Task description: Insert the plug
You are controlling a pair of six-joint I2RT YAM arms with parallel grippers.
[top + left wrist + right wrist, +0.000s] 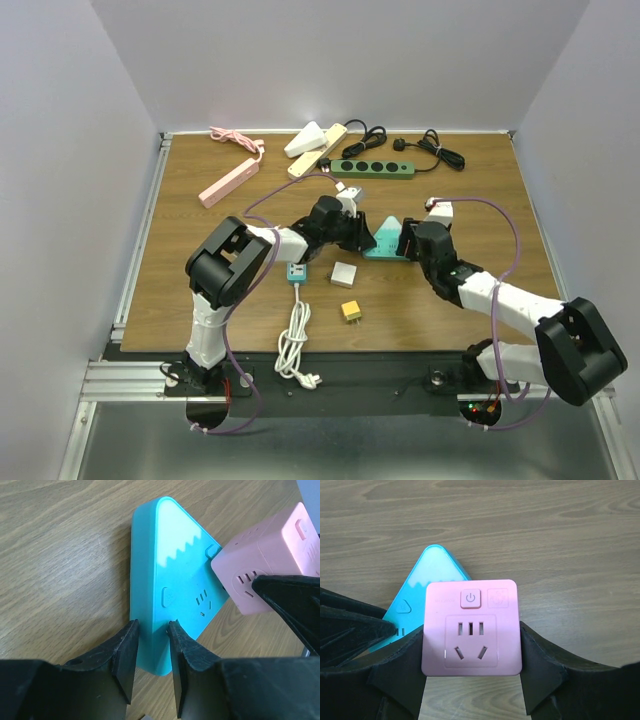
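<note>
Left gripper (151,630): narrow, pinching the near corner of the flat teal triangular plastic socket block (170,565).
Right gripper (472,652): clamped on the pink square plastic plug cube (470,612).
Relation: the cube sits at the block's slotted face, just beside its slots. Its prongs are hidden.

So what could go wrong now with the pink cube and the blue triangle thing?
The left end effector pinches only one thin edge of the blue triangle, so a push from the pink cube might twist it loose. The cube's prongs are hidden and it looks tilted against the triangle, so they may miss the slots.
</note>
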